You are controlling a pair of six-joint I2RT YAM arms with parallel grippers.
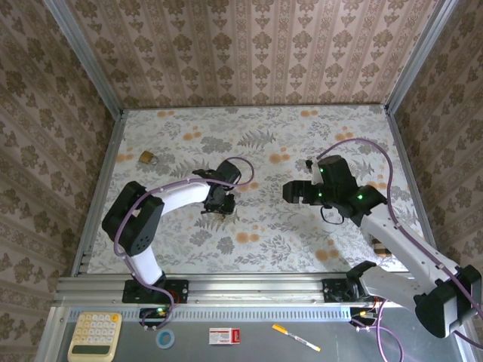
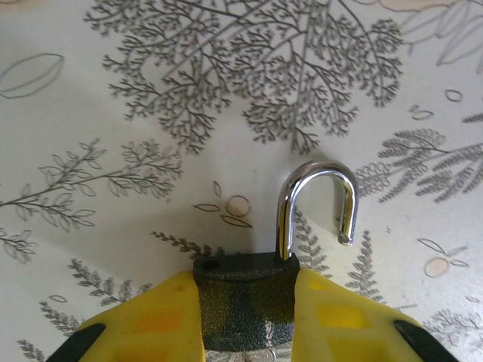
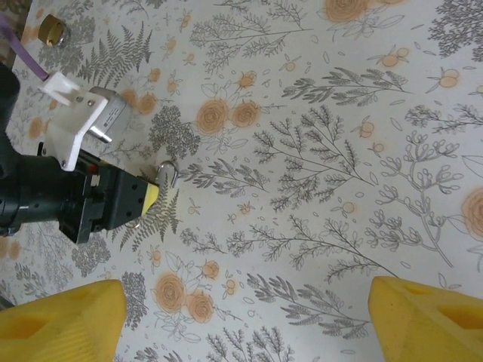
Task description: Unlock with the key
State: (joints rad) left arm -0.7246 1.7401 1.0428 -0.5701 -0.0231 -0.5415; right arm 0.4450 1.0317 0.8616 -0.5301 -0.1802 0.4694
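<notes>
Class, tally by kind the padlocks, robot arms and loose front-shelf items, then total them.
Padlocks: 2 (brass padlock, dark padlock)
Robot arms: 2 (left arm, right arm)
Calculator: 1
Tape roll: 1
Red-and-white box: 1
Pen: 1
Total: 8

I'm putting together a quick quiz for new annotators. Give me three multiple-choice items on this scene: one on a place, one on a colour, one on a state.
1. Where does the brass padlock lie?
A) far left of the table, alone
B) at the right edge
C) on another lock

2. What colour are the fingers of the left end effector?
A) red
B) yellow
C) white

3. How stands the shackle of the dark padlock that it clamps?
A) shut in the body
B) open, one leg free
C) taken off

Answers:
1 A: the top view shows it by itself at the far left.
2 B: both show yellow in the left wrist view.
3 B: one leg's end hangs clear of the body.
</notes>
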